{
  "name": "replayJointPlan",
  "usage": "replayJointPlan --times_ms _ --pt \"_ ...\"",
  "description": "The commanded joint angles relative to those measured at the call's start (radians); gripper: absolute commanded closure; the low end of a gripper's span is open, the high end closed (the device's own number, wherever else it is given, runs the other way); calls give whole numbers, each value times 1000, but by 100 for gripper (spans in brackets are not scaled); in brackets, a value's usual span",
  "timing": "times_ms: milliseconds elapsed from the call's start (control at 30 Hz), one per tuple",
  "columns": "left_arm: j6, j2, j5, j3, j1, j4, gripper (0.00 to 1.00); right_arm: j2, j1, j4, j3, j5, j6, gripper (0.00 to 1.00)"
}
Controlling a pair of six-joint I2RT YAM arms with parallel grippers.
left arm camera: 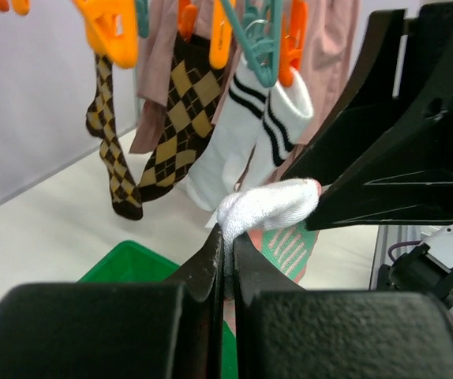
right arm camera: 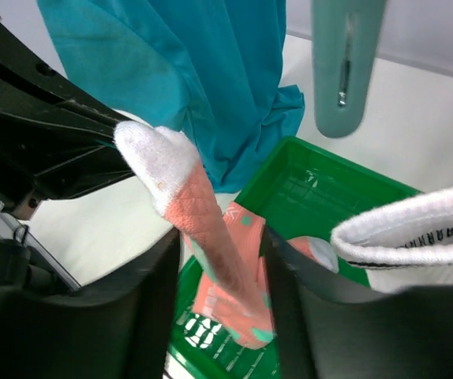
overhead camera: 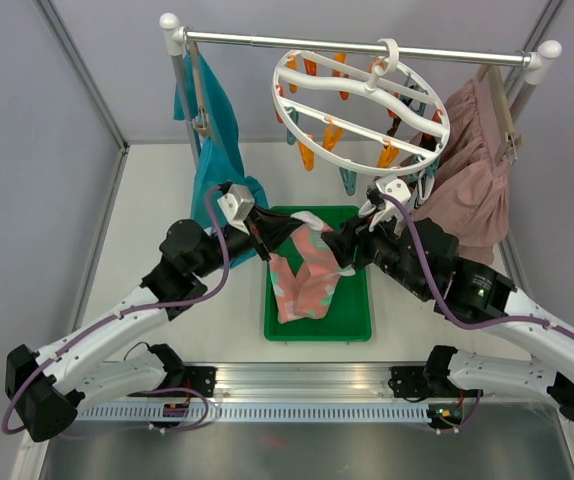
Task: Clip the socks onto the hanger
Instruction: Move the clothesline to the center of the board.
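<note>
**Arm pose.** The left arm is reaching in from the near-left corner. The left hand (left arm camera: 228,241) is pinching fully closed on the white end of the pink sock (overhead camera: 305,275). The right arm is reaching in from the near right, and the right hand (overhead camera: 345,245) is facing the left hand, tips close together. In the right wrist view its fingers (right arm camera: 159,316) are standing partly apart with the sock body running between them. Whether they are pressing on it cannot be told. A white ribbed cuff (right arm camera: 416,237) is hanging beyond the right-side finger, and it is unclear which sock it belongs to.

**Task items.** The pink sock is hanging between both hands, over the green tray (overhead camera: 317,333) on the tabletop (overhead camera: 157,190). The hanger (overhead camera: 362,95) is hanging from the rail (overhead camera: 447,52), above and behind the hands. Argyle socks (left arm camera: 181,118) and striped white socks (left arm camera: 238,130) are hanging from its clips (left arm camera: 112,31).

**Clearances.** A teal clip (right arm camera: 345,59) is hanging just above the right hand. The teal garment (overhead camera: 217,140) is hanging just behind the left hand. The pink skirt (overhead camera: 472,175) is hanging close behind the right arm.
</note>
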Motion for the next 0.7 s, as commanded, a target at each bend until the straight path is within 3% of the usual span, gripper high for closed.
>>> replayJointPlan --times_ms 0,167,267,400,467,667 --pt "-10 5 -113 59 -2 -48 98 -50 -1 9 22 37 10 40" --pt "-19 23 -263 116 -2 -157 98 -107 -1 86 76 -38 53 33" --pt "-39 44 -376 168 -2 -235 98 -35 -1 80 160 -31 94 33" --pt "-69 101 -532 248 -2 -340 98 193 5 -4 376 16 120 38" --pt "-82 132 -559 286 -2 -387 98 264 53 -55 521 85 93 38" --pt "-85 161 -570 319 -1 -401 98 563 315 -171 896 531 -45 35"
